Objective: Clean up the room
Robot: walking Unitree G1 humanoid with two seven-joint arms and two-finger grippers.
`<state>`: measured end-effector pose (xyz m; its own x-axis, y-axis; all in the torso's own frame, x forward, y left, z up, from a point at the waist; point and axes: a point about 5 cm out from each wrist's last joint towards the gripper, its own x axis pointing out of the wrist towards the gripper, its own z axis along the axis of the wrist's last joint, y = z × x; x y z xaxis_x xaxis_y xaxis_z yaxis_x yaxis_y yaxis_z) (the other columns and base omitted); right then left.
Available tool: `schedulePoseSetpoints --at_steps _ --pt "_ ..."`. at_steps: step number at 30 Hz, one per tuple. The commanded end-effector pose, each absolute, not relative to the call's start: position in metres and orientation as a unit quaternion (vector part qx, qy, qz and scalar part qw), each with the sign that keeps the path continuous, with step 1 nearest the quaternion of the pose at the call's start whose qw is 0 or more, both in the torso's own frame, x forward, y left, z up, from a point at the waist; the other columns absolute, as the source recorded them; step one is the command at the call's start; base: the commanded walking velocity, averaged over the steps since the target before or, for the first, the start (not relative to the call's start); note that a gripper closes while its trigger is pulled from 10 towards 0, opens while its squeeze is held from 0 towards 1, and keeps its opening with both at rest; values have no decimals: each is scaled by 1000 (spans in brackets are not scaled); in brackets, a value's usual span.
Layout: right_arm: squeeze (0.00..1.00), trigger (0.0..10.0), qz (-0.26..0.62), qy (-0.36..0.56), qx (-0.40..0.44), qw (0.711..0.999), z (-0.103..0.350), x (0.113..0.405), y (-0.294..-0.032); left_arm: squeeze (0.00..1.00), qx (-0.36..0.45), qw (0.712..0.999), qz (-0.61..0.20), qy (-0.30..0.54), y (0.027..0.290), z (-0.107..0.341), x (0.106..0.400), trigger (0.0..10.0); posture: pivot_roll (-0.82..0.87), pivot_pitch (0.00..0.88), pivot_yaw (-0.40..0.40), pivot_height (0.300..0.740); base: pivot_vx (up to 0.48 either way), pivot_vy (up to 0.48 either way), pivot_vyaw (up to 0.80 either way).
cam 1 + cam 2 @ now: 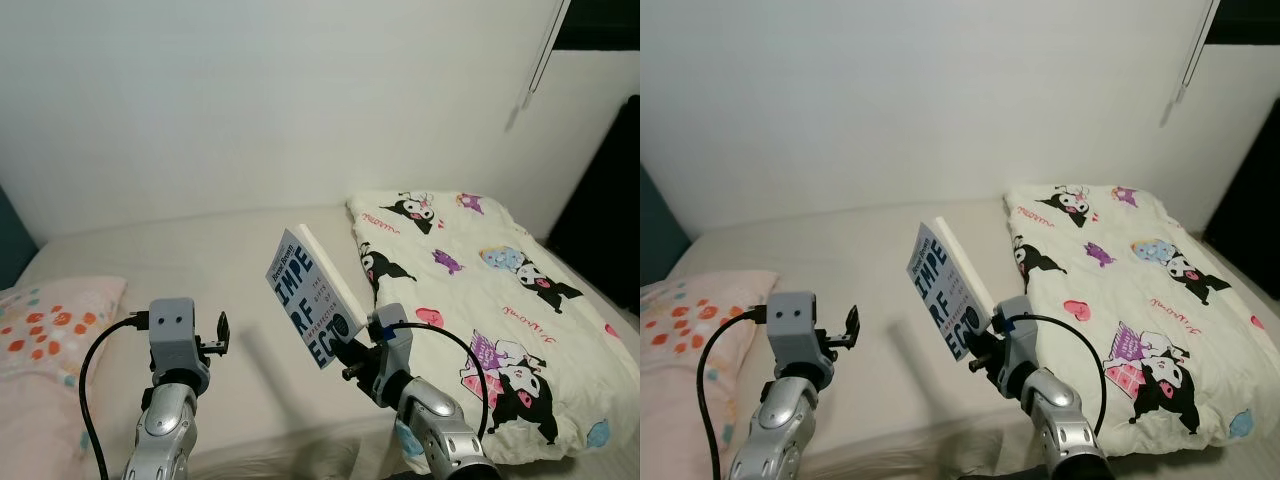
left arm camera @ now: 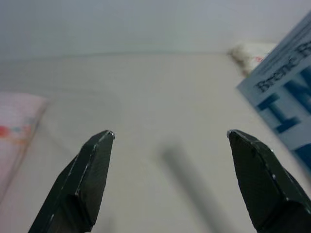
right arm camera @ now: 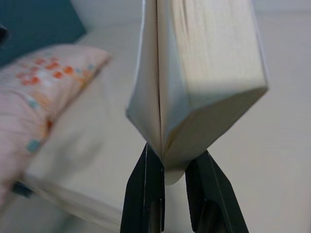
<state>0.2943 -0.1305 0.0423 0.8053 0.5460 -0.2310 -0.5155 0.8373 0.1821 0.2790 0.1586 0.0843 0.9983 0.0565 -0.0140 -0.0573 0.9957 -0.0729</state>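
Up over the bed, the right gripper [image 3: 175,162] pinches the lower corner of a paperback book [image 1: 312,296], its black fingers [image 3: 145,194] clamped on cover and pages so the book stands tilted in the air above the mattress [image 1: 220,260]. Bare beige sheet lies open between the book and the left gripper [image 2: 170,145], which hovers with its fingers spread wide and nothing between them. To the robot's right lies a soft, rumpled cream quilt [image 1: 500,300] printed with cartoon figures, reaching the bed's edge. At the left rests a pink pillow [image 1: 50,330] with orange spots. A plain white wall [image 1: 250,100] runs behind.
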Motion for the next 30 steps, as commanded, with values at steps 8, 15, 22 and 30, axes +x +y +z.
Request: schedulePoseSetpoints --at_steps 8,15,22,30 --pt "0 10000 286 112 59 950 51 299 -126 0 -37 998 45 2 168 85 277 10000 21 0 -43 739 275 0 0" --pt "0 10000 288 112 55 949 52 300 -127 0 -35 998 59 3 171 84 276 10000 21 0 -47 739 0 0 0" --pt "0 10000 290 113 54 949 51 300 -126 0 -33 997 66 4 174 84 275 10000 21 0 -47 739 0 0 0" --pt "0 10000 289 110 53 950 52 300 -127 0 -34 997 69 3 175 85 276 10000 19 0 -44 739 0 0 0"
